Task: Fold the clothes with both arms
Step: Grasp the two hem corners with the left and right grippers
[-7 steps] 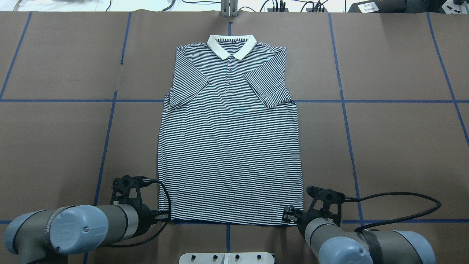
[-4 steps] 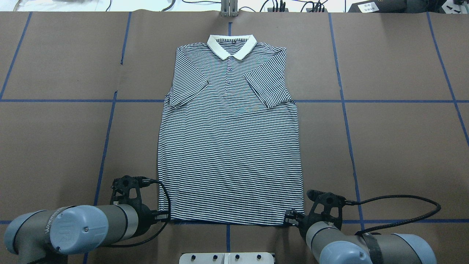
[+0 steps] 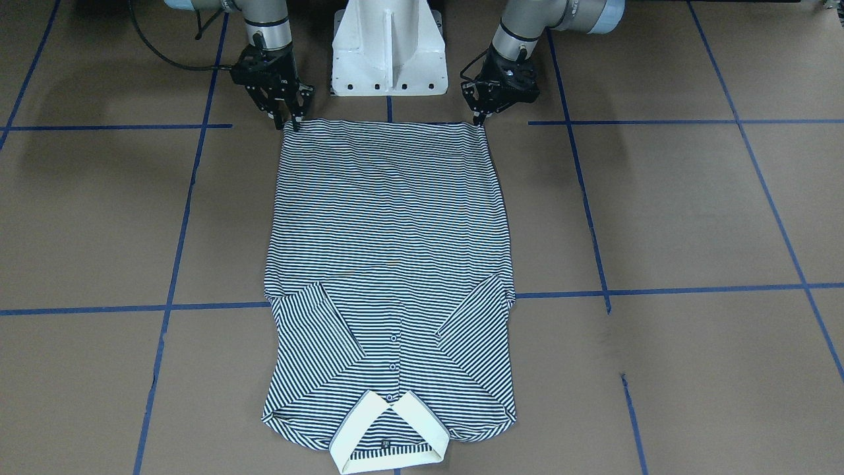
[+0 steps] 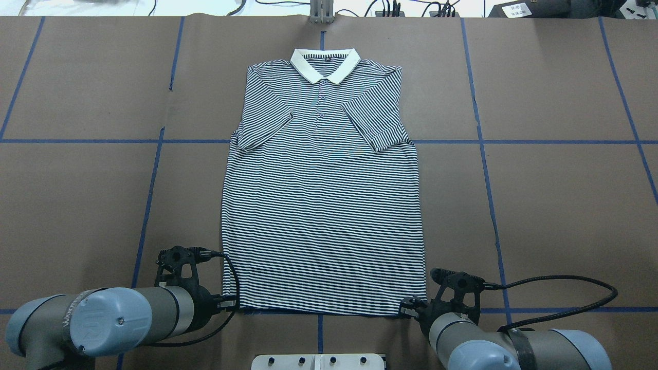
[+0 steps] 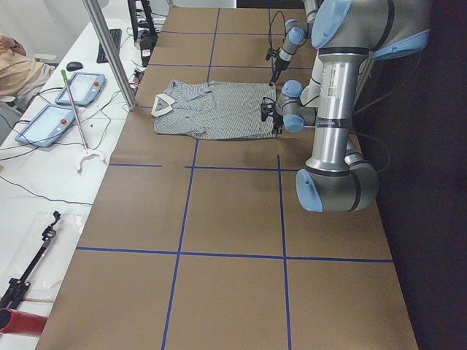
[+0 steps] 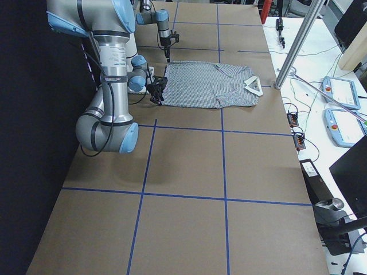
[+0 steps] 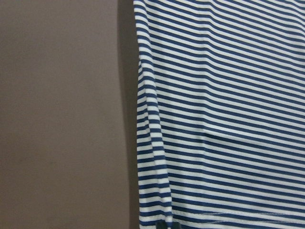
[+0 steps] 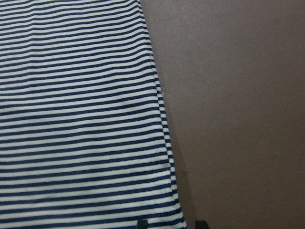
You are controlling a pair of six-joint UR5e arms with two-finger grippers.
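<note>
My left pincer (image 3: 476,121) is pinching shut on the shirt (image 3: 389,218) at its hem corner. My right pincer (image 3: 288,123) is straddling the other corner, narrowly parted.

We can read only the letters "UR", faintly, on the light blue joint cap (image 4: 97,322) of the left arm (image 4: 154,308). The print on the grey band (image 4: 72,316) beside it is blurred. The collar tag (image 3: 384,443) and the white label (image 4: 516,9) are too small to read.
</note>
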